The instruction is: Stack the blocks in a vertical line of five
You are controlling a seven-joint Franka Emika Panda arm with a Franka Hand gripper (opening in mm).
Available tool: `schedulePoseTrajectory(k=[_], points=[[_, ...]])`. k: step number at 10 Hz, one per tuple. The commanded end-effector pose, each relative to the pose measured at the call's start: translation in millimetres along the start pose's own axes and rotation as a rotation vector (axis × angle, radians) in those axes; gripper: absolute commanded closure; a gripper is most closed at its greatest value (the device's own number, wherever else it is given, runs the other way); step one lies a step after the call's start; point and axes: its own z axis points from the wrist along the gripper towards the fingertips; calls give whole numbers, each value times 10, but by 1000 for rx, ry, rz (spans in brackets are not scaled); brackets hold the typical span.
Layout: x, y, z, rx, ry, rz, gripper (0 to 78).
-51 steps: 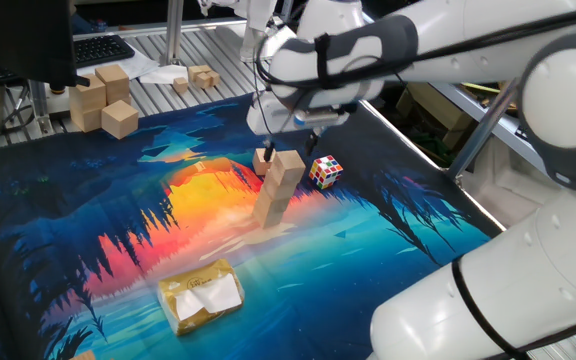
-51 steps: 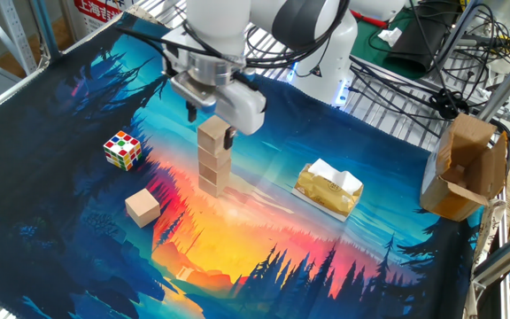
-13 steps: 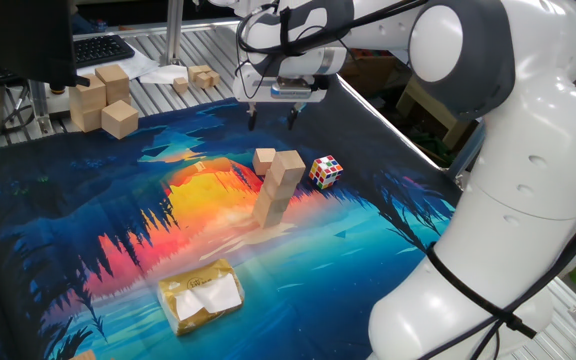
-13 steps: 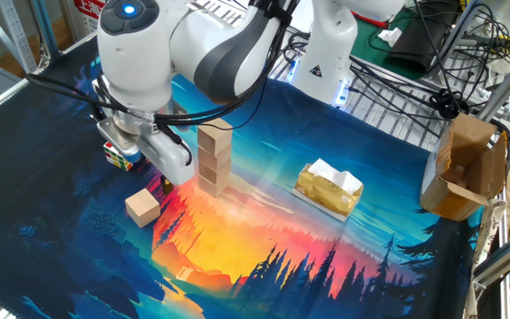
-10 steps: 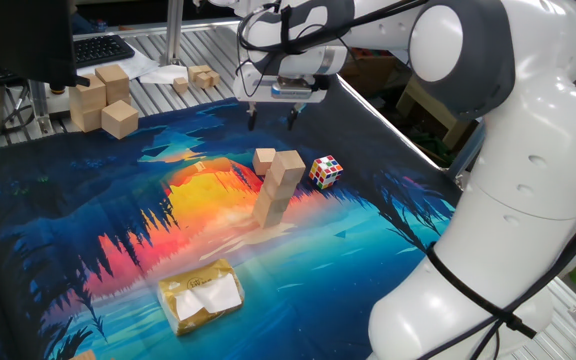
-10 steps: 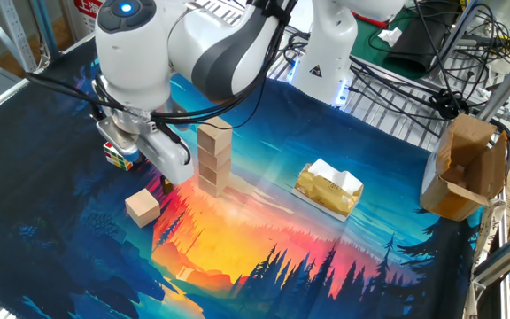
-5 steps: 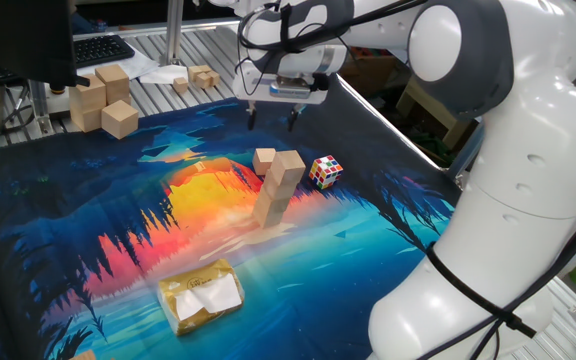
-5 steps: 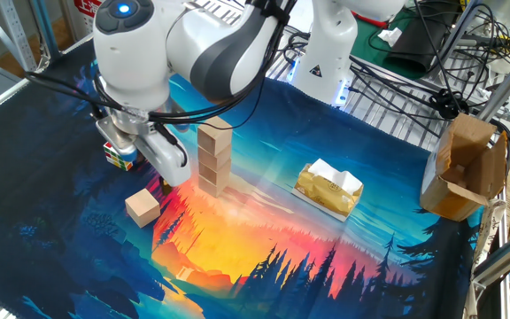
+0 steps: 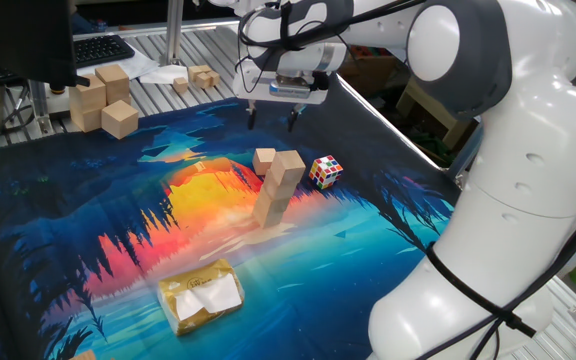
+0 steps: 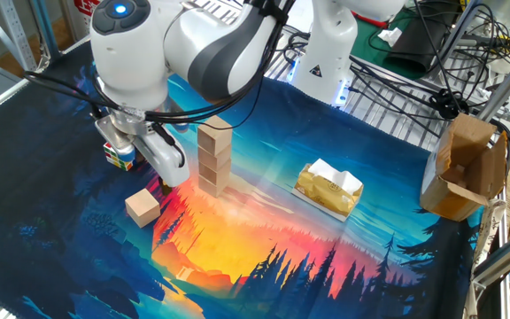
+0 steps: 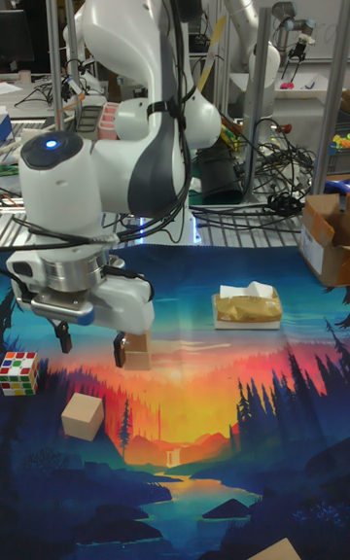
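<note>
A stack of blocks [image 10: 214, 159] stands near the middle of the printed mat [image 10: 343, 257]; four cubes can be counted in it from the other fixed view, while in one fixed view the stack [image 9: 279, 188] leans slightly in perspective and the seams between cubes are hard to separate. In the tall fixed view only its lower part [image 11: 137, 352] shows, the rest hidden behind the gripper's body. A loose block [image 10: 142, 207] lies on the mat just beside the stack, apart from it; in one fixed view the same block [image 9: 264, 160] sits just behind the stack.

The gripper [image 9: 271, 117] hangs in the air above the mat, its two fingers spread apart with nothing between them. In the other fixed view the gripper itself is largely hidden behind the arm's wrist, so only one finger [image 10: 170, 164] shows.

A multicoloured puzzle cube [image 9: 326, 171] rests on the mat near the stack; in the other fixed view it is mostly covered by the arm. A gold packet with white tissue [image 10: 328, 188] lies toward the opposite side of the mat. Larger pale wooden blocks [image 9: 103, 95] sit beyond the mat's far edge on the metal tabletop. A cardboard box [image 10: 464, 168] is cut off beside the mat's edge.
</note>
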Motion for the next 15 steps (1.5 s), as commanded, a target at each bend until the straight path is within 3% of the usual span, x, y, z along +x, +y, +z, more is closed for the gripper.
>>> schedulePoseTrajectory(k=[1, 13, 15], points=[[-19, -12, 7, -1, -4, -11, 1], [-108, -278, 535, 1, -17, -95, 1], [-132, -296, 556, 1, -14, -95, 1]])
